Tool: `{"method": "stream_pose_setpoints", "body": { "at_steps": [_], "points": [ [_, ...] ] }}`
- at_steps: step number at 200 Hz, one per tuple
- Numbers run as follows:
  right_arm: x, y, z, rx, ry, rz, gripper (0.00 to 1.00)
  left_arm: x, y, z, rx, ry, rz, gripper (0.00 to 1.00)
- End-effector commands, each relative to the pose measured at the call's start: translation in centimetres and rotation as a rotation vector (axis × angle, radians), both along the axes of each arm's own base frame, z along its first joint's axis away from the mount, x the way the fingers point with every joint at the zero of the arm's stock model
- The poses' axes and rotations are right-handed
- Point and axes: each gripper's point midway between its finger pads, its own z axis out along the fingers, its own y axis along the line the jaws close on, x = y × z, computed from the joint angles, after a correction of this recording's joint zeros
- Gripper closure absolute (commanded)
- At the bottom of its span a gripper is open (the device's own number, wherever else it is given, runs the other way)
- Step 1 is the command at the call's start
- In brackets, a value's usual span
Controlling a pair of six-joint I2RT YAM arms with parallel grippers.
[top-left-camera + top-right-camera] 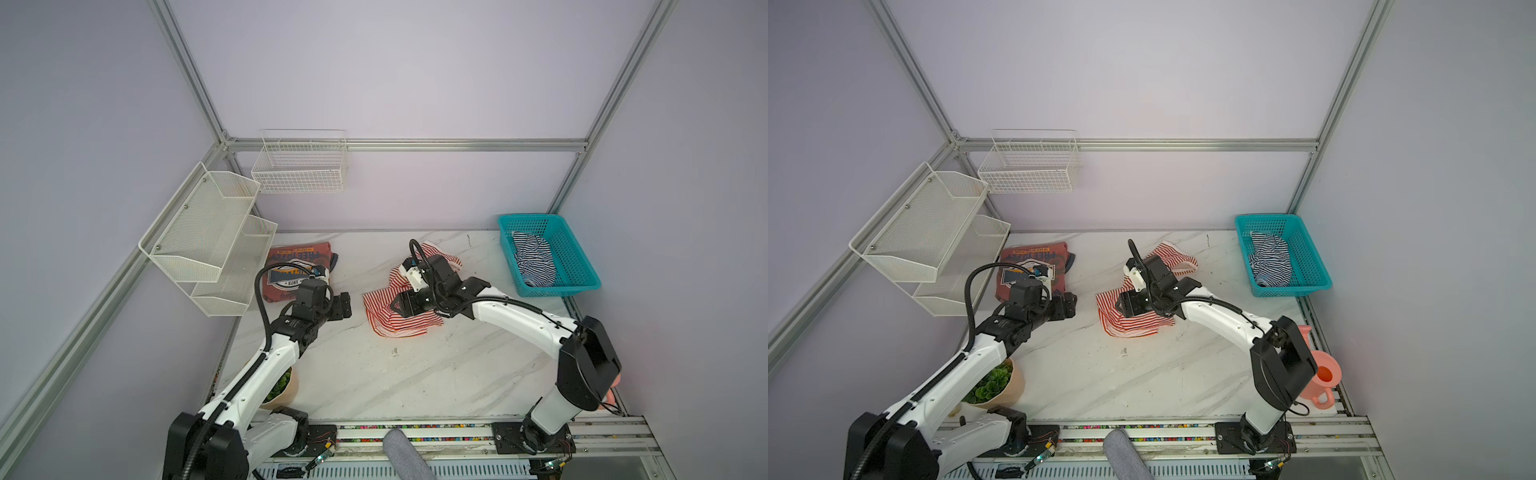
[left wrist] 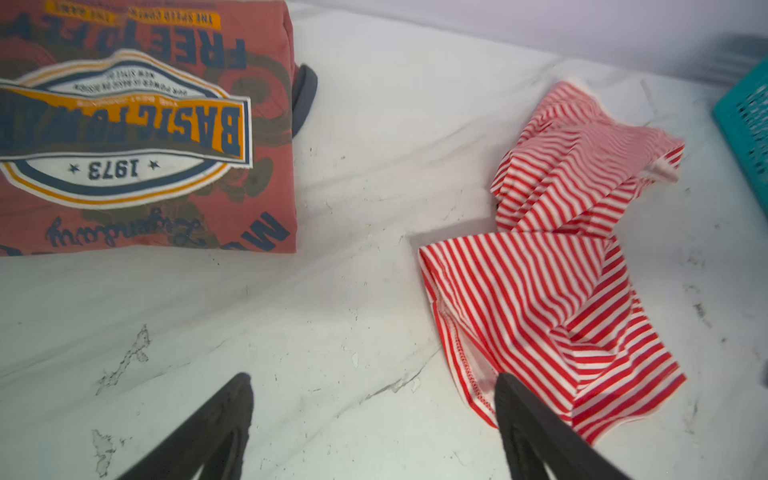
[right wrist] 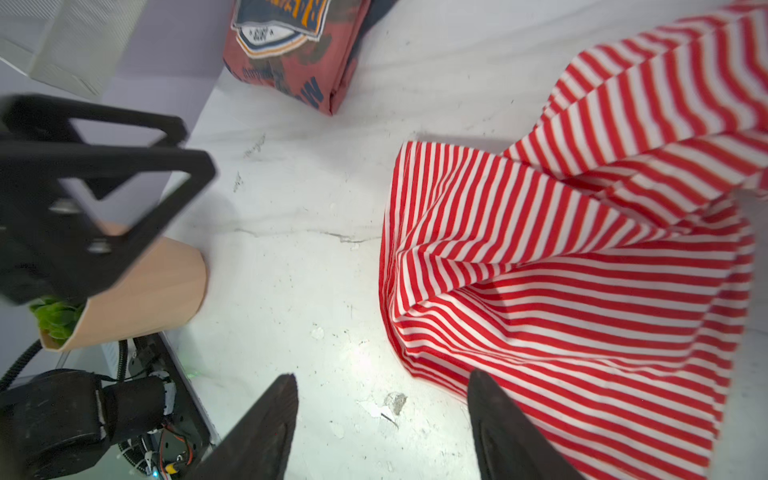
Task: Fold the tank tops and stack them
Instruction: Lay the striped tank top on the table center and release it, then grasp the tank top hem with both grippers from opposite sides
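Tank tops lie in two places, both beyond the nearest clutter. Closest to the arms' bases, a tan pot of green succulents (image 1: 994, 384) stands at the left front corner of the white marble-patterned surface (image 1: 374, 374). A coral-pink plastic watering can (image 1: 1325, 374) sits at the right front edge, partly behind the right arm.

Further in, the left hand (image 1: 343, 305) is held over bare surface with its black fingers (image 2: 224, 419) spread wide and nothing between them. Near it, the right hand (image 1: 395, 305) hangs over the left edge of the soft red-and-white striped tank top (image 1: 399, 324). Its fingers are parted, and bare surface and the top's edge show in the gap in the right wrist view. That top lies crumpled and unfolded mid-surface.

Left of it and a little farther back, a folded rust-red garment with a navy-and-white "1973" badge (image 1: 291, 257) lies flat. At the far right, the navy-and-white striped tank top (image 1: 534, 259) is heaped inside a teal plastic mesh basket (image 1: 571, 253).

Beyond, a white mesh two-tier rack (image 1: 208, 232) hangs on the left wall and a white wire basket (image 1: 299, 166) on the back wall.
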Motion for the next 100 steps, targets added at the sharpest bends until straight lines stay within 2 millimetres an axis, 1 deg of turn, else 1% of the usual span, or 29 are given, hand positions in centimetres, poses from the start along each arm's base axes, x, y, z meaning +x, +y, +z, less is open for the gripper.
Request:
{"method": "stream_pose_setpoints", "body": {
  "at_steps": [1, 19, 26, 30, 32, 35, 51, 79, 100],
  "points": [
    [0.6, -3.9, -3.3, -0.092, 0.055, -0.136, 0.35, 3.8, -1.5, 4.2, -0.027, -0.098, -0.028, 0.16],
    [0.9, -6.3, -4.9, -0.113, 0.087, -0.2, 0.37, 5.4, -2.0, 2.8, -0.006, -0.054, -0.039, 0.19],
    [1.0, -7.2, -5.5, -0.121, 0.099, -0.224, 0.37, 6.1, -2.2, 2.4, 0.002, -0.039, -0.04, 0.19],
    [1.2, -7.7, -5.9, -0.126, 0.106, -0.237, 0.37, 6.5, -2.2, 2.5, 0.005, -0.042, -0.039, 0.19],
    [1.2, -7.9, -6.1, -0.129, 0.109, -0.243, 0.37, 6.8, -2.2, 1.5, 0.014, -0.016, -0.04, 0.19],
    [1.3, -8.2, -6.3, -0.132, 0.114, -0.255, 0.38, 7.1, -2.2, 1.1, 0.02, -0.006, -0.039, 0.19],
    [1.9, -10.0, -7.6, -0.154, 0.141, -0.307, 0.38, 8.6, -2.4, 0.3, 0.041, 0.012, -0.037, 0.18],
    [2.5, -12.2, -9.4, -0.185, 0.174, -0.366, 0.36, 10.6, -3.2, -1.2, 0.058, 0.048, -0.062, 0.15],
    [2.6, -12.7, -10.3, -0.185, 0.197, -0.376, 0.35, 11.6, -3.8, -2.7, 0.06, 0.091, -0.084, 0.15]
  ]
}}
